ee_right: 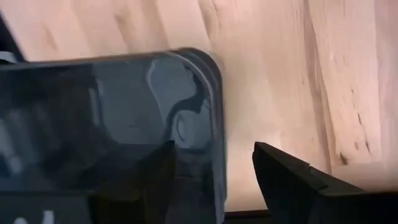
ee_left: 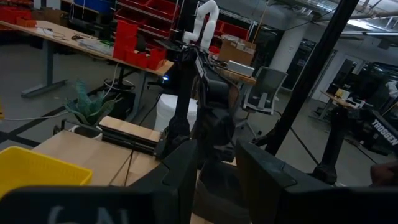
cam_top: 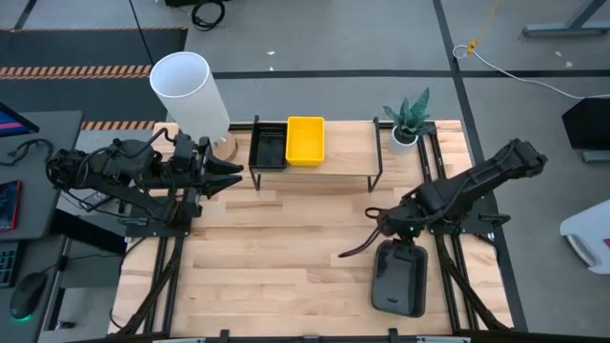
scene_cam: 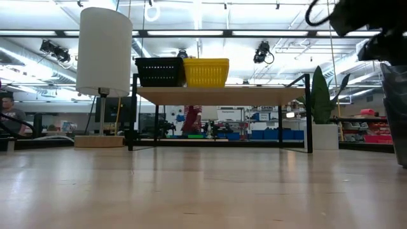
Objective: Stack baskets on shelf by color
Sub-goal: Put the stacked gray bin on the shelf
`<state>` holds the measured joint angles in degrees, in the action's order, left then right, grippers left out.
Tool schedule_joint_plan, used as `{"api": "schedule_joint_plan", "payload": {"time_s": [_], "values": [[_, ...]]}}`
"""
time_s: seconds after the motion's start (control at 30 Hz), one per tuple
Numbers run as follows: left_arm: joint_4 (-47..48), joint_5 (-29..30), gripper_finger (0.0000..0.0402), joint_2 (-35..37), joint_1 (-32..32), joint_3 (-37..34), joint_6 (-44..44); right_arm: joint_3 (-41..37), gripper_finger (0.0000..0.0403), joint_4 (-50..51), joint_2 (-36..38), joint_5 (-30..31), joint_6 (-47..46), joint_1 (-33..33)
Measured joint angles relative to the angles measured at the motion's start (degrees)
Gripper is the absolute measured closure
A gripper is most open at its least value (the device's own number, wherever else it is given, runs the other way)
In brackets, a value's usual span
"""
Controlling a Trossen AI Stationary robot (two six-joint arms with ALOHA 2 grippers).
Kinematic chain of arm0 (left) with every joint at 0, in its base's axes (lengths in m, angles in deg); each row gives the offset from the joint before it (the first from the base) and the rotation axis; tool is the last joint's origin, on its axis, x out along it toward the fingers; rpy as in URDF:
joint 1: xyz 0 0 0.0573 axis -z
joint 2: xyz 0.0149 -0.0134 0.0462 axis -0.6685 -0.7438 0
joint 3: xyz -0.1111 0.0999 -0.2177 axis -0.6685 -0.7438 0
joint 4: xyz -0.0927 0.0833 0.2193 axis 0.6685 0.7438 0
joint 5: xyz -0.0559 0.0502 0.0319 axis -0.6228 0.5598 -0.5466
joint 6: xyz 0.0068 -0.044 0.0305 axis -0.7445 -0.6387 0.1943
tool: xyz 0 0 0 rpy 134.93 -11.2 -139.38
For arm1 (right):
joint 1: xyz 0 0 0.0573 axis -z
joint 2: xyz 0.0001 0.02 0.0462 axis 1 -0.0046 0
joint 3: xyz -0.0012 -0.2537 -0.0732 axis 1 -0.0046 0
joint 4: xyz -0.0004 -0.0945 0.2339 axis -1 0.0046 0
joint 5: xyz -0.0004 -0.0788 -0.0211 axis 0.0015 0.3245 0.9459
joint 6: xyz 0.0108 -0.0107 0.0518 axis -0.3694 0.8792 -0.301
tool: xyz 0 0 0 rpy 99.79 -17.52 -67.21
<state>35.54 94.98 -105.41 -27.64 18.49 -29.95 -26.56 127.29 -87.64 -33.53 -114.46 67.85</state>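
A white lamp [cam_top: 191,90] stands at the back left corner of the wooden tabletop [cam_top: 286,257]. A small green plant [cam_top: 407,119] sits in a white pot at the back right. A person [scene_cam: 191,119] shows far off in the room.

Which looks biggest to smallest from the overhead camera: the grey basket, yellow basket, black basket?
1. Grey basket, on the table by the right arm.
2. Yellow basket, on the shelf.
3. Black basket, beside it, slightly smaller; these two look close.
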Motion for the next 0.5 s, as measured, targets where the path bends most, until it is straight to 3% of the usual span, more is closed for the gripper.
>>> {"api": "schedule_joint_plan", "payload": {"time_s": [0.5], "values": [[0.0, 0.0, 0.0285, 0.01, 0.01, 0.0, -0.04, -11.43, 0.0197, -11.85, -0.31, 2.9, -3.45, -2.95]]}}
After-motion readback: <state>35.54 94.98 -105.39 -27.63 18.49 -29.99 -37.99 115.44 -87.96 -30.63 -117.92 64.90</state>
